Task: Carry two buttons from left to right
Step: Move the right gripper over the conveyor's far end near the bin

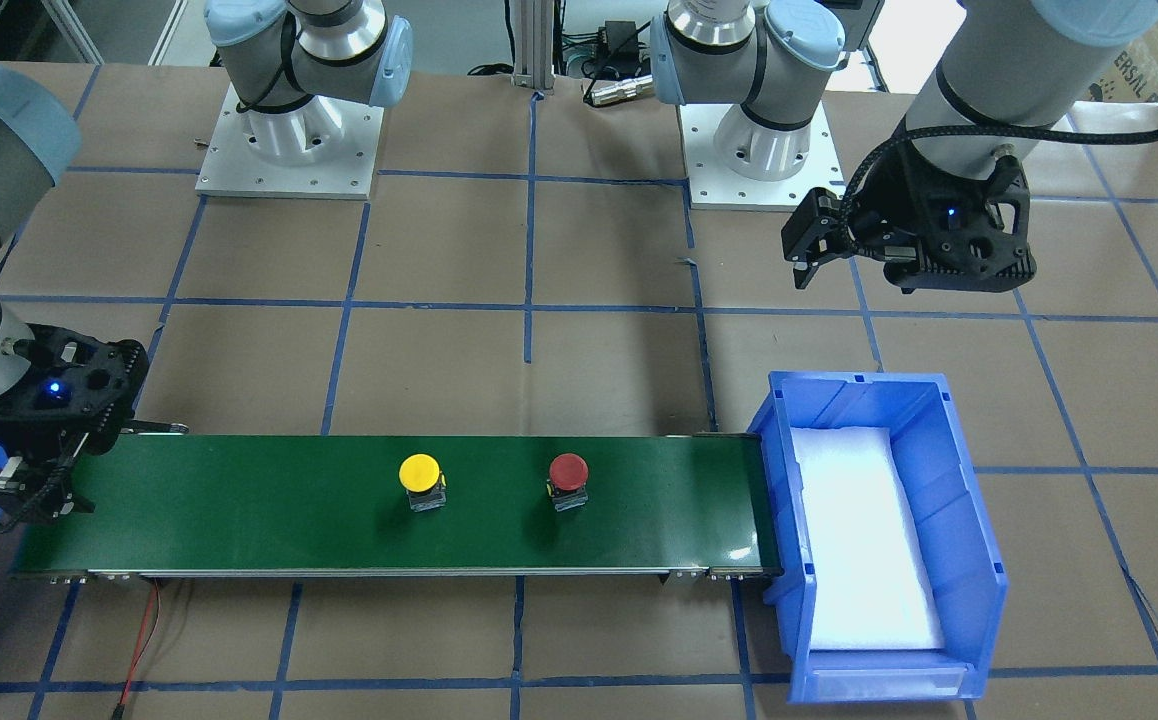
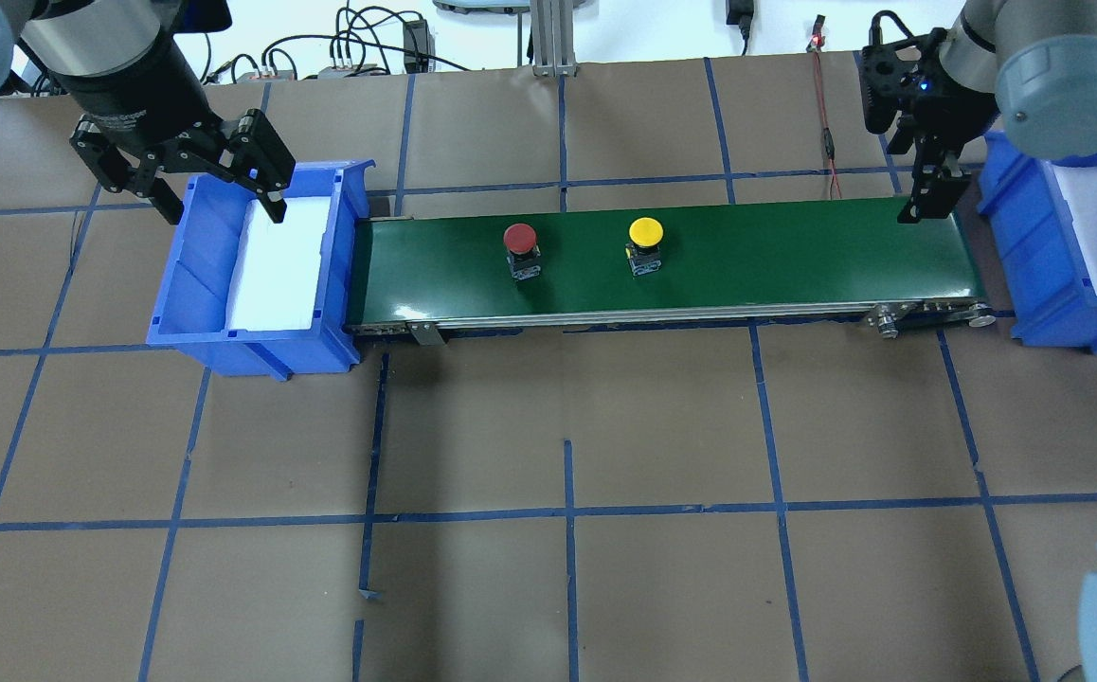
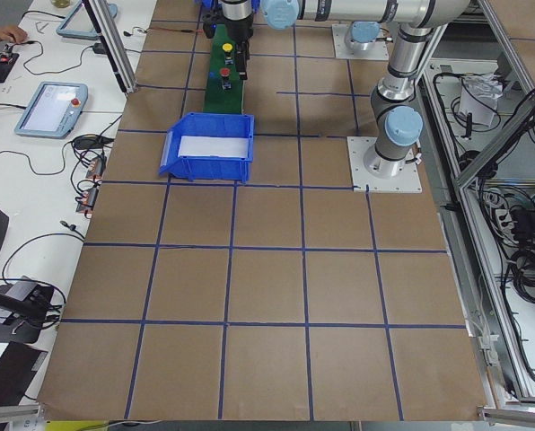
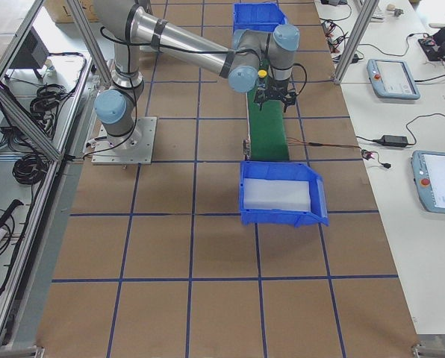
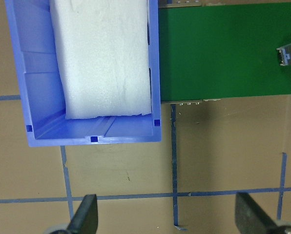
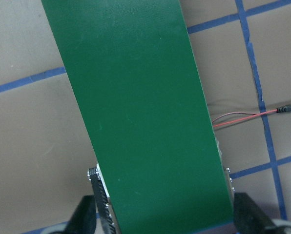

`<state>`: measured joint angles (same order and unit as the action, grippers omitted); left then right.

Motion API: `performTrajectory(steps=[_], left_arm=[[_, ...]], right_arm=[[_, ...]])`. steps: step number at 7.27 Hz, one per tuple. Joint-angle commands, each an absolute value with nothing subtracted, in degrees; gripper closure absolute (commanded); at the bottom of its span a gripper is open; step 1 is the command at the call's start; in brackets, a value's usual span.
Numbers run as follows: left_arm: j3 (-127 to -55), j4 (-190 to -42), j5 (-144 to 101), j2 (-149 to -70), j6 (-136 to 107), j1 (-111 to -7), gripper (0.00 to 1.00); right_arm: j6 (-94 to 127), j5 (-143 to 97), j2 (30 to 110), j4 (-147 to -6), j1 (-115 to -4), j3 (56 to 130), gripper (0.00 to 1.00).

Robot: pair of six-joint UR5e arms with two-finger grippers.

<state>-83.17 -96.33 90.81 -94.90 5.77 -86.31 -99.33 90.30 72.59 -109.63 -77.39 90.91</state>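
1. Nearest in the front-facing view, a blue bin (image 1: 974,560) with a white foam liner (image 1: 869,540) sits on the tabletop (image 1: 589,640), at the end of the green conveyor belt (image 1: 239,500) on the robot's left. The yellow button (image 1: 420,474) and the red button (image 1: 568,472) stand upright mid-belt, apart, with red closer to this bin.
2. Overhead, the left claw (image 2: 224,213) hovers over that bin's far rim, spread wide and empty. The right claw (image 2: 927,204) hangs over the belt's opposite end, beside a second blue bin (image 2: 1032,294).
3. From the left end, both buttons are small specks on the distant belt, and claw states cannot be told here.
4. From the right end, the right arm reaches over the belt, and what seems to be the yellow cap shows just beyond it.
5. At the left wrist, the fingers (image 5: 87,217) stand wide apart with nothing between them. The bin lies below, and one button's base shows at the frame's edge.
6. At the right wrist, the fingers (image 6: 248,214) are likewise spread and empty above bare belt, and a red wire (image 6: 238,116) lies alongside.
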Motion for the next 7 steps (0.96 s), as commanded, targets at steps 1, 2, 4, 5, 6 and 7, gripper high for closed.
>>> performTrajectory(steps=[1,2,4,5,6,7], left_arm=[[-83.23,-96.33,90.88,-94.83,5.8,-86.31,0.0],[-83.15,-96.24,90.79,-94.92,5.8,-86.22,0.0],[-83.14,-96.24,90.79,-95.01,5.8,-86.22,0.0],[-83.14,-96.24,90.79,-95.01,5.8,-86.22,0.0],[-83.14,-96.15,90.79,-95.01,5.8,-86.22,0.0],[-83.14,-96.07,90.79,-95.01,5.8,-86.22,0.0]], right_arm=[[-104.06,90.0,72.33,-111.17,-76.64,93.42,0.0],[-103.8,90.0,72.51,-111.44,-76.64,94.21,0.0],[-103.62,89.91,72.86,-111.53,-76.64,94.22,0.0],[-103.62,89.91,72.95,-111.53,-76.9,94.04,0.0],[-103.54,89.91,72.86,-111.62,-76.82,94.13,0.0],[-103.45,89.91,72.95,-111.62,-76.9,94.13,0.0]])
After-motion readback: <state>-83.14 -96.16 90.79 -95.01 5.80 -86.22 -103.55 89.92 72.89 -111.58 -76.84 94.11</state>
